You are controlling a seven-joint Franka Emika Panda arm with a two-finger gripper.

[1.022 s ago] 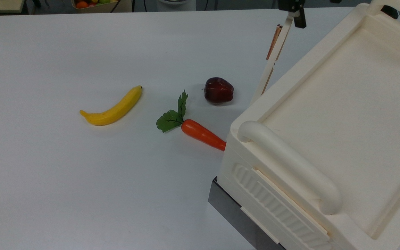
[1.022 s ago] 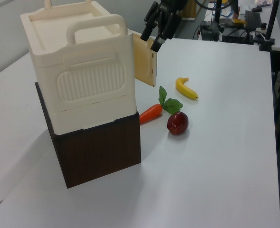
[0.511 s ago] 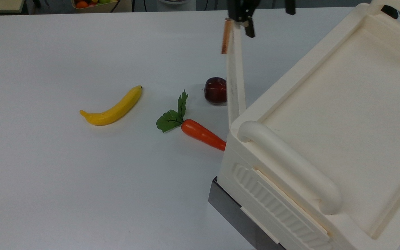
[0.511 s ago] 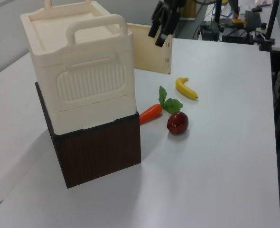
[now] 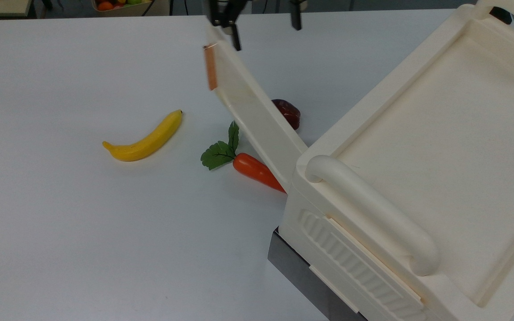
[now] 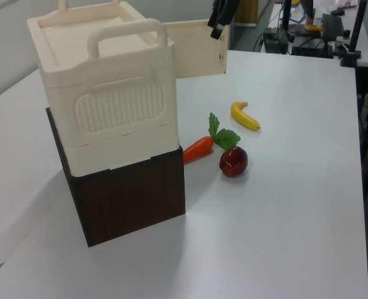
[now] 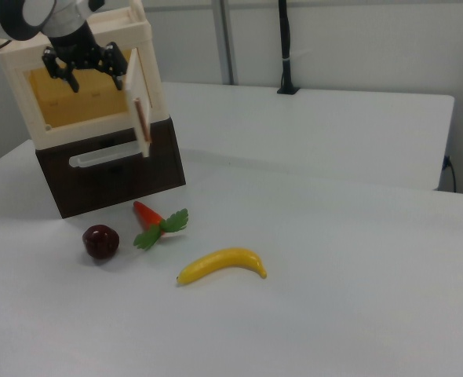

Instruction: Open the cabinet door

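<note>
Cream plastic is most of what the top view gives you: the cabinet (image 5: pixel 422 178) sits at the top view's right with its tray-like top and a fat rounded bar handle (image 5: pixel 370 211), ribbed side panel below that. The cabinet door (image 5: pixel 257 116) is swung well out from the front corner, reaching toward the top view's upper left, with its copper-coloured strip (image 5: pixel 211 67) on the free edge. The gripper (image 5: pixel 263 22) hangs right at that far edge, fingers spread wide apart; one dark finger (image 5: pixel 234 38) is just beside the door's end and the other sits well off to the top view's right, so it isn't clamped on anything. On the white table (image 5: pixel 83 223) there's a banana (image 5: pixel 145 138), a carrot (image 5: pixel 252 169) with green leaves partly under the door, and a dark red apple (image 5: pixel 289 112) peeking out behind it. In the left view, the cabinet (image 6: pixel 106 93) stands on a dark brown wood-grain base (image 6: pixel 131 196), the door (image 6: pixel 196 56) sticks out open behind it, and the gripper (image 6: pixel 221 12) is up at the door's top outer corner. In the right view, the cabinet (image 7: pixel 71 94) shows its yellowish open interior, the door (image 7: pixel 137 98) is seen nearly edge-on, and the gripper (image 7: pixel 86 67) hangs in front of the opening with its fingers apart, holding nothing.
</note>
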